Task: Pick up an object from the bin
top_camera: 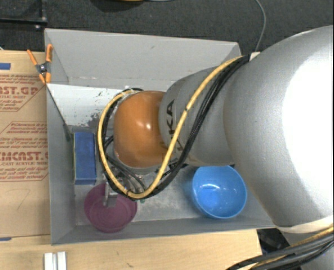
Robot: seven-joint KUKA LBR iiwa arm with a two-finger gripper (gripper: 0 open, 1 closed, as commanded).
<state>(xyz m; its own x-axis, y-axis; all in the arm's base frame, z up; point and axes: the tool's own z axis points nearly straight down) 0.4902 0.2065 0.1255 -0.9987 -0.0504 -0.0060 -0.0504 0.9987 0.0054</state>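
Note:
A purple bowl (114,215) stands upright in the bin's near left corner. The gripper (107,198) shows as a small grey piece below the arm's orange cover. Its lower end sits over the bowl's far rim and inside, and most of it is hidden by the cover and cables. A blue rectangular block (84,156) lies along the left wall, just beyond the purple bowl and left of the gripper. A light blue bowl (217,193) stands upright near the front wall to the right, partly under the arm.
The arm with its orange cover and looped yellow and black cables hides the middle and right of the bin. The bin's far floor strip shows dark specks. The walls are close on the left and front of the purple bowl.

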